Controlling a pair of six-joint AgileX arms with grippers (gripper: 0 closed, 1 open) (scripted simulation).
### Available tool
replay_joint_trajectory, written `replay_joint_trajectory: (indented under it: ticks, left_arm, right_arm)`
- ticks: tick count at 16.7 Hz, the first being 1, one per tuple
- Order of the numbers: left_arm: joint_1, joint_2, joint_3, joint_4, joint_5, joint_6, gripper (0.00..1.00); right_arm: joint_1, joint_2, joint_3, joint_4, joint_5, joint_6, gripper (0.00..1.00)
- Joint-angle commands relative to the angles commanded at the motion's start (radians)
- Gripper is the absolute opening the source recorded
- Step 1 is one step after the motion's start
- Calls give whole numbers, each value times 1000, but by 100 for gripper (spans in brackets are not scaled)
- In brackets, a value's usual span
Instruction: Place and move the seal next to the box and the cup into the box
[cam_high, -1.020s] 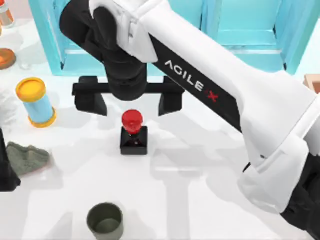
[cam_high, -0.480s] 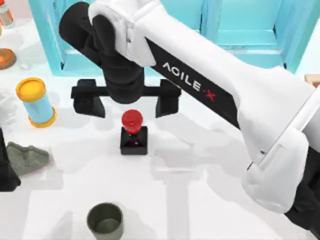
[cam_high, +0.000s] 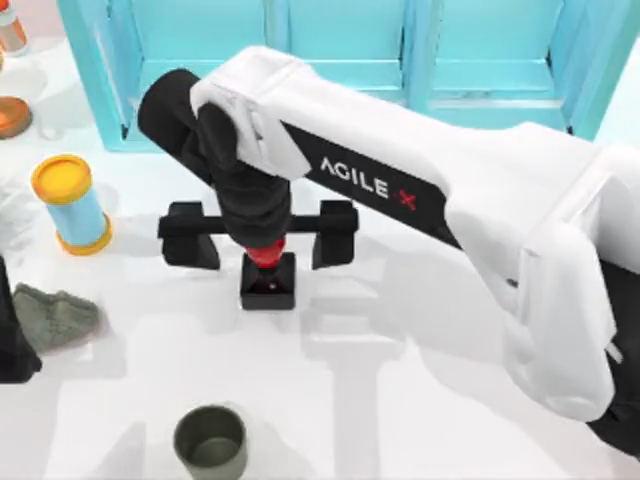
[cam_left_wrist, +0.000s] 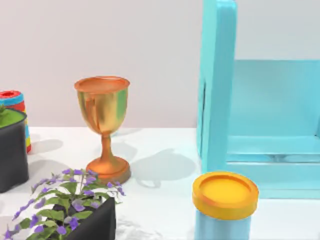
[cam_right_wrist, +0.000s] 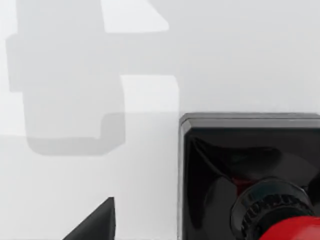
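Right gripper (cam_high: 260, 240) jaws astride seal (cam_high: 267, 280)

The right arm (cam_high: 480, 210) is glossy white, lettered AGILEX on a black stripe, ending in a black claw (cam_high: 262, 238).

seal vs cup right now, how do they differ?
The seal has a red knob on a black square base; the cup is an olive-green cylinder. The seal sits under the open right end effector; the cup stands uncovered nearer the table's front edge. Both stand upright on the table.
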Motion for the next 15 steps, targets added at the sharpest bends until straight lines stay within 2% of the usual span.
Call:
replay_joint_trajectory:
  ticks: [5, 15]
  left_arm:
    - [0, 0, 0, 0, 0, 0, 100]
    - [0, 0, 0, 0, 0, 0, 100]
  right_arm:
    - [0, -2, -11, 10, 0, 0, 100]
    - [0, -2, -11, 10, 0, 0, 25]
